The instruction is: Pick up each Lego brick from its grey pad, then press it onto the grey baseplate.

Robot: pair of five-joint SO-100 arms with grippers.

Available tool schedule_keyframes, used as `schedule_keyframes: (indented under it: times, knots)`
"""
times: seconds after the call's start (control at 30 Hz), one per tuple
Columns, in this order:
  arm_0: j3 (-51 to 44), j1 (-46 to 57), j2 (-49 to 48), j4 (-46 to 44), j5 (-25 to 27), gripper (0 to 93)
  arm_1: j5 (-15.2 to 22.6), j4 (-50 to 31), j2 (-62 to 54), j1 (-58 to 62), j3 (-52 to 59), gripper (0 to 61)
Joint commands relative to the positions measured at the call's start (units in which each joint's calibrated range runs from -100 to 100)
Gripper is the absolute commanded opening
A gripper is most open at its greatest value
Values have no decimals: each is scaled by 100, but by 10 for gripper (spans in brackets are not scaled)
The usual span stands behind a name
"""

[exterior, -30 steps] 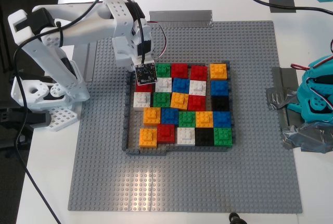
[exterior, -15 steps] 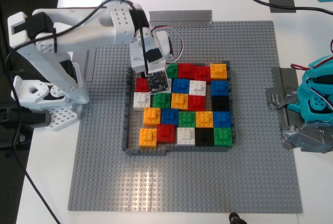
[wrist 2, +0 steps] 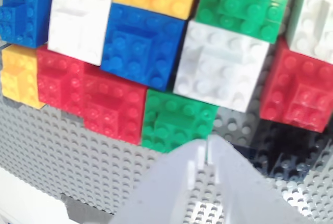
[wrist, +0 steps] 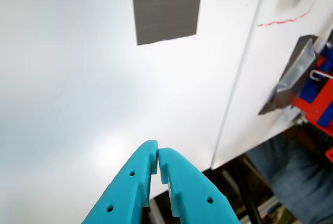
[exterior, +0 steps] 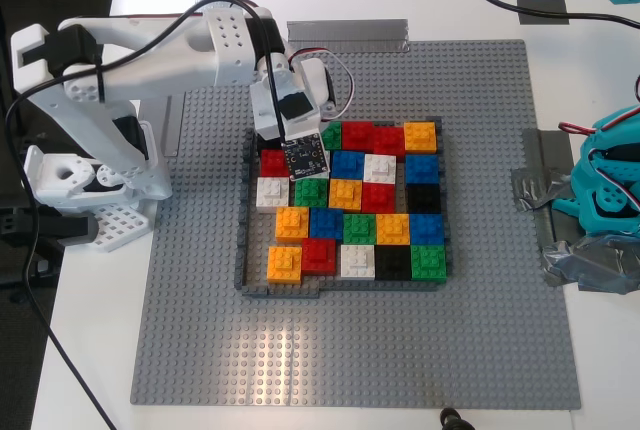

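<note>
Exterior view shows the white arm, which carries my second gripper (wrist 2: 207,143), shifted from the mosaic's corner at the exterior view's upper left to hang a little further in, over the second row. Over the last half second it has moved further in and risen slightly. Its jaws are pressed together with nothing between them, so I judge a placement finished and the arm free to fetch again.

My first gripper (wrist: 157,151) is teal, its tips also meeting on nothing. It hovers over the white table (wrist: 78,78) near a grey pad (wrist: 166,5) that lies bare.

No Lego brick waits on any pad in view. The orange ones, for instance (exterior: 420,137), are all seated inside the dark frame on the grey baseplate (exterior: 500,330).

Counted in the exterior view (the wrist board hides at least one cell):
- orange: five
- red: five
- green: four
- blue: four
- white: three
- black: two

Two small grey pads show near the exterior view's top edge, both without bricks, and one long tape strip (exterior: 345,30) lies between them.
</note>
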Motion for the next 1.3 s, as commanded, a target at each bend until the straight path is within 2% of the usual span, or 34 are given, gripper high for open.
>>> schedule_keyframes:
  times: [0.0,0.37,0.77,1.03,1.27]
  knots:
    - [-26,58,-144,-51,25,0,-5,241,-403,-54,-361,1]
    - [-17,51,-127,-51,25,0,-19,1054,-592,-220,-433,1]
    - [-17,44,-127,-51,25,0,284,1949,-644,-648,-442,1]
    - [-17,22,-127,-51,25,0,508,1779,-438,-968,100,1]
    - [-26,37,-127,-51,25,0,674,1697,-69,-1091,91,1]
